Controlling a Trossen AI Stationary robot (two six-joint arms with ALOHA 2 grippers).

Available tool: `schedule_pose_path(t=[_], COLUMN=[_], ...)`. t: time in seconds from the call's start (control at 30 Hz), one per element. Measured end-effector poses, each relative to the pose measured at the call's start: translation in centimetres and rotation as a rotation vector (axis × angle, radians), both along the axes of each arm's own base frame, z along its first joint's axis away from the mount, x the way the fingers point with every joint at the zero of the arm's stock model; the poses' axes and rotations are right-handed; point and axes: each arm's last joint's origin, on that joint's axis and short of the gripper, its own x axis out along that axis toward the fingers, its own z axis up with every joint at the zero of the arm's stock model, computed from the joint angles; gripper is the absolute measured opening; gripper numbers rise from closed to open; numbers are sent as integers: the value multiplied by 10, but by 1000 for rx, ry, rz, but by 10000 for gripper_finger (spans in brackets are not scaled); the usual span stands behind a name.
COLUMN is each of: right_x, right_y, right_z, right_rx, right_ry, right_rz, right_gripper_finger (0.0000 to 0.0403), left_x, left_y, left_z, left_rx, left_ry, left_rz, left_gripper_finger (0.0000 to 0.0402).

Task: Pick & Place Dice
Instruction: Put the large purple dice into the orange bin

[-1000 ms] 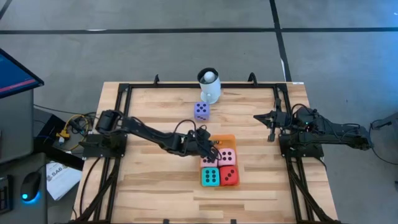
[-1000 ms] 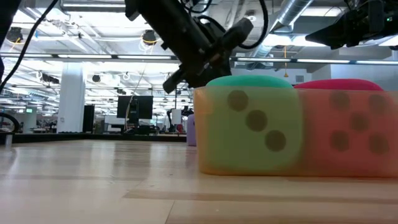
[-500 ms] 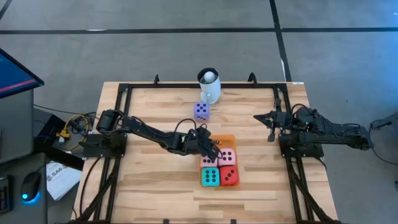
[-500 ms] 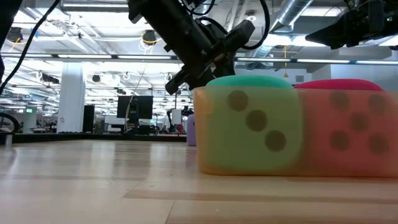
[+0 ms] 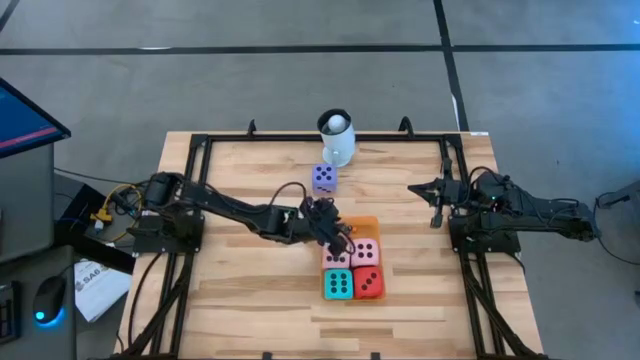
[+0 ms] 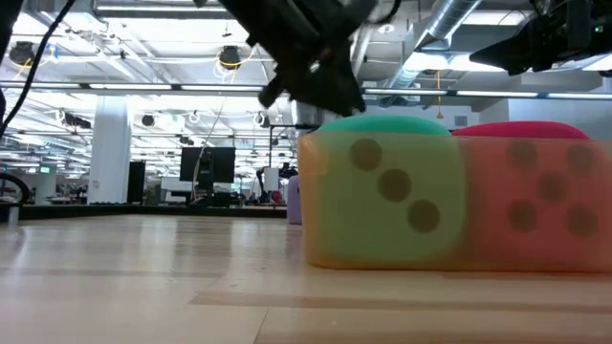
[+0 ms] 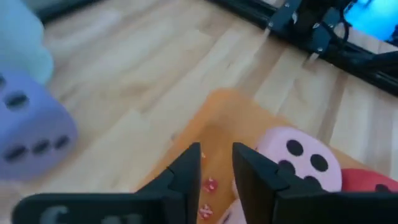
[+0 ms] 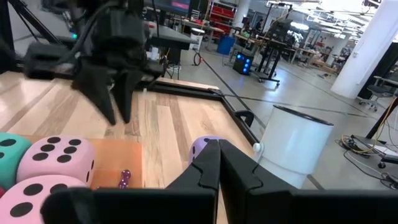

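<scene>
Four soft, round-cornered pipped dice, two pink (image 5: pixel 364 252), one teal (image 5: pixel 338 284), one red (image 5: pixel 368 283), are sitting clustered in the see-through orange box (image 5: pixel 366 225); the purple die (image 5: pixel 324 178) is lying apart near the white mug (image 5: pixel 336 139). The left gripper (image 7: pixel 216 163) is hovering over the box, fingers narrowly parted, empty. The right gripper (image 5: pixel 413 188) is waiting closed at the table's right edge.

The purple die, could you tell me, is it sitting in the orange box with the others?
No, in the high view the purple die sits on bare wood near the mug, apart from the orange box.
</scene>
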Motion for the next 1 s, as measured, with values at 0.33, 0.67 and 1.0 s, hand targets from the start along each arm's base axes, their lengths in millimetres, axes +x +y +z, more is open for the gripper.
schedule_pose_path(t=[0.33,0.67,1.0], right_x=[0,0,0], right_y=[0,0,0], right_z=[0,1,0], right_rx=[0,0,-2], right_ry=[-4,-5,-4], right_rz=[0,-1,-1], right_gripper_finger=[0,0,0], left_x=[-5,-1,-3], left_y=[7,8,39], left_z=[13,9,-15], left_rx=[177,179,255], left_ry=[55,46,-148], left_rz=[-53,-48,-148], left_gripper_finger=[4,1,1])
